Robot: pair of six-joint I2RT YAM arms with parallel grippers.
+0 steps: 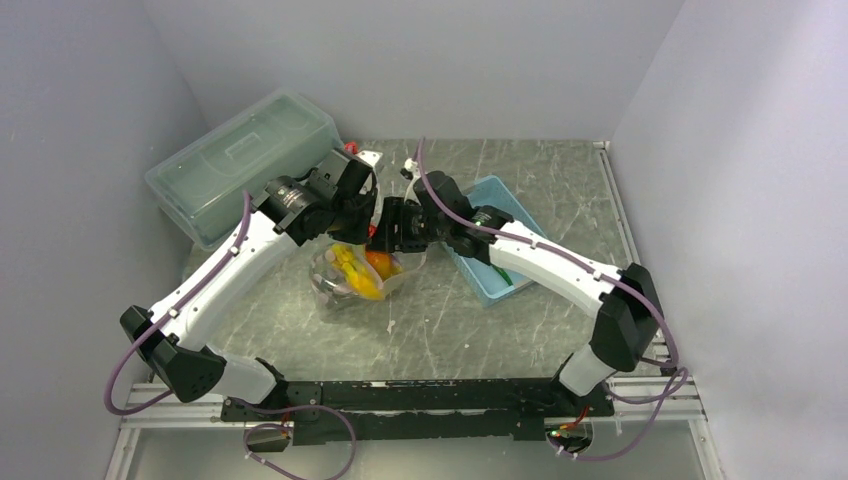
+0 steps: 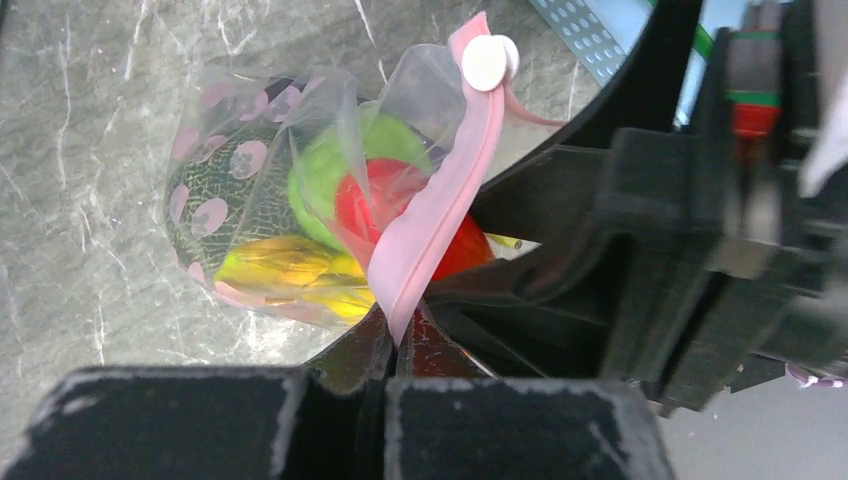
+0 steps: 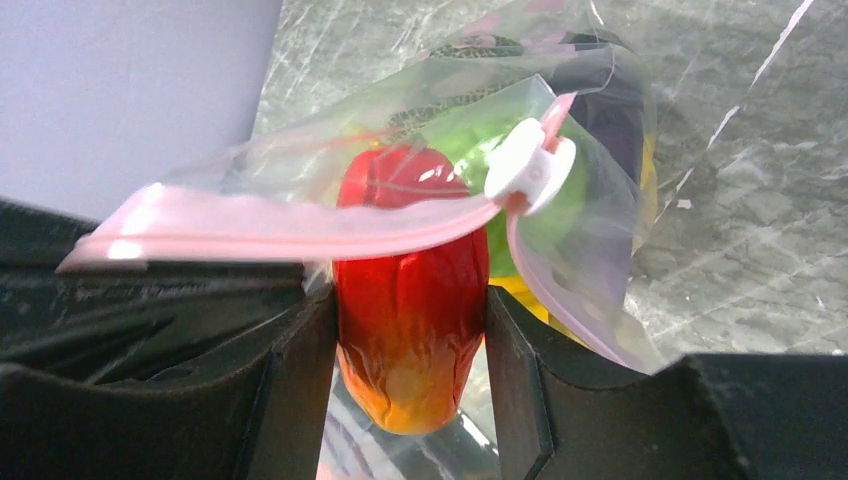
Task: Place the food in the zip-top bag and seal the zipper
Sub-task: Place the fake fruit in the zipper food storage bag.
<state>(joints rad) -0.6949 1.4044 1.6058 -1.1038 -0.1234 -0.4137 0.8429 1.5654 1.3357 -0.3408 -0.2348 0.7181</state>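
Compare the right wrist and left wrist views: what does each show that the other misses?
Right wrist only: the right tool clamped on the red-orange pepper at the bag's mouth. Left wrist only: the left tool pinching one end of the pink zipper, plus a corner of the light-blue basket. Both: the zip-top bag, its white slider and the bright-green ball inside.

The zipper's lower end vanishes between the left claw's fingers; right of that claw the other arm is a dark blur. The zipper also hides a band of the red-orange piece in the right claw. From above, both claws cover the zip-top bag's mouth.
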